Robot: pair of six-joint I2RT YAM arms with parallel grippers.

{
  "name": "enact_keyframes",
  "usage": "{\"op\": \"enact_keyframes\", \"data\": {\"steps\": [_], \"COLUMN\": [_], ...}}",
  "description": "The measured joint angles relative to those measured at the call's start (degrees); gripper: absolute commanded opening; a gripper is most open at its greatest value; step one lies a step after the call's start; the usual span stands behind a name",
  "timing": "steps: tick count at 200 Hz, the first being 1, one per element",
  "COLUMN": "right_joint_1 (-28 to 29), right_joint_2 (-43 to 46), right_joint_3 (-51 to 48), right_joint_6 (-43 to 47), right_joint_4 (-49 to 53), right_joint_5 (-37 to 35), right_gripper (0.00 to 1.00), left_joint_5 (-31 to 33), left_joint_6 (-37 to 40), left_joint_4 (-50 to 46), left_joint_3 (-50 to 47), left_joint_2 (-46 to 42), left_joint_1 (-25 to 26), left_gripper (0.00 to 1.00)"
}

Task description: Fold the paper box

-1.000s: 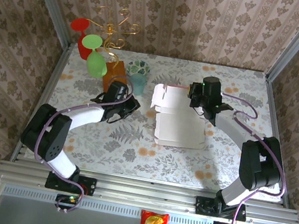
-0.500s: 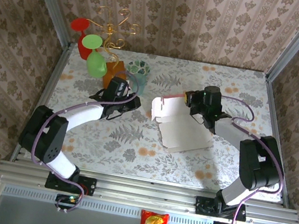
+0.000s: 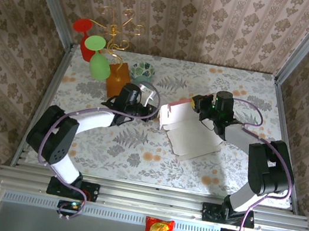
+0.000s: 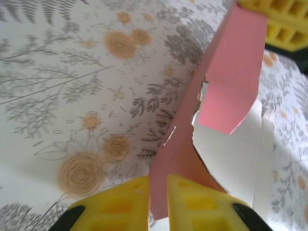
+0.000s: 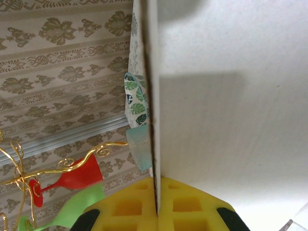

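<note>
Paper box (image 3: 195, 138), floral table (image 3: 136, 148), papered walls (image 3: 190, 14)

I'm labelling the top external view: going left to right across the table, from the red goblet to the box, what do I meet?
red goblet → green goblet → orange block → teal cup → paper box

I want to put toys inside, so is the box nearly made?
Not nearly. Done: one side of the paper box is lifted off the table. In hand: the right tool pinches an edge; the left tool straddles the pink flap. Left: folding the walls.
</note>
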State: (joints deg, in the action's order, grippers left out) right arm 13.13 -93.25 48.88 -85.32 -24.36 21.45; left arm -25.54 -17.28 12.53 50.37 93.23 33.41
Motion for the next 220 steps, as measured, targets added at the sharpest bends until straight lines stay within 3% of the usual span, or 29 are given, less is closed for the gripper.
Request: {"op": "enact_keyframes", "data": {"steps": [116,220], "right_joint_1": [-2.51,-3.63], "right_joint_2": [-1.46,-1.75], "right_joint_3": [-3.23,-6.10], "right_joint_6": [0.83,1.05], "right_joint_4": [-7.63,-13.14], "right_joint_5": [5.42,7.78], "right_gripper": [0.00,0.00], "left_joint_5": [-2.95,1.84], "left_joint_6": [4.55,4.50], "left_joint_4": [5.99,9.09], "left_joint_3": [-0.35,-0.35], "left_joint_2": [5.29,6.58], "left_joint_1": [4.98,8.63], "left_gripper": [0.27,0.34]}}
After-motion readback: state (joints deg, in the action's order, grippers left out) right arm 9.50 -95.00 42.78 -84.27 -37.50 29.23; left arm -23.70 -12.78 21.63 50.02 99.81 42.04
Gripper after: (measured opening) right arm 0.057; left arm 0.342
